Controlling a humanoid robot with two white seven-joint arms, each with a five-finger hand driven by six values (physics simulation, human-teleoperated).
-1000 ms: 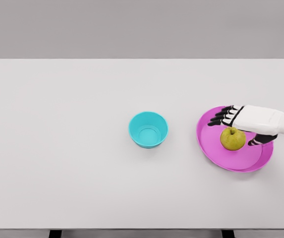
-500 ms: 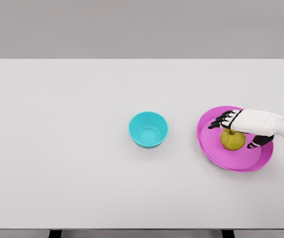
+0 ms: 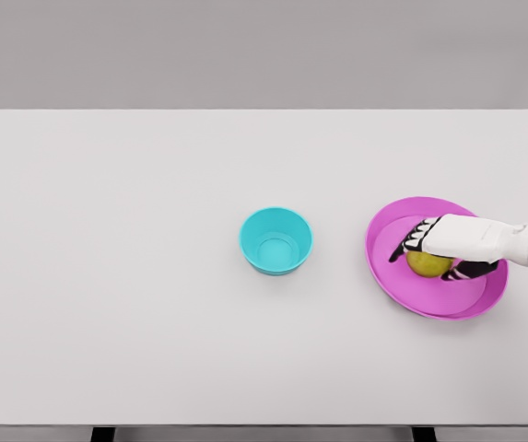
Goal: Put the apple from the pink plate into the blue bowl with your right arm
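Bench [image 3: 153,276]: you have a plain white surface filling most of the head view, with a grey wall behind it.

Pink plate [image 3: 388,272]: it sits on the bench at your right, well apart from the bowl. Its rim shows all round except where the arm crosses it.

Apple [image 3: 427,264]: yellow-green, and you will find it on the pink plate, near the plate's middle. Only its lower front shows; the rest is covered from above.

Right robot hand [image 3: 443,247]: white shell with black fingers [image 3: 409,245], its arm entering from the right edge of the picture. You see it lying directly over the apple, the fingers curled down the left side and the thumb [image 3: 471,270] wrapped under at the front right. It is grasping the apple; the fruit sits low against the plate, and you cannot tell whether it has left the surface.

Blue bowl [image 3: 275,240]: turquoise, upright, at the middle of the bench, to the left of the plate. You can see its inside bottom.

Left arm: nothing of it shows in your view.

Task state: the apple is on the plate, not in the bowl.
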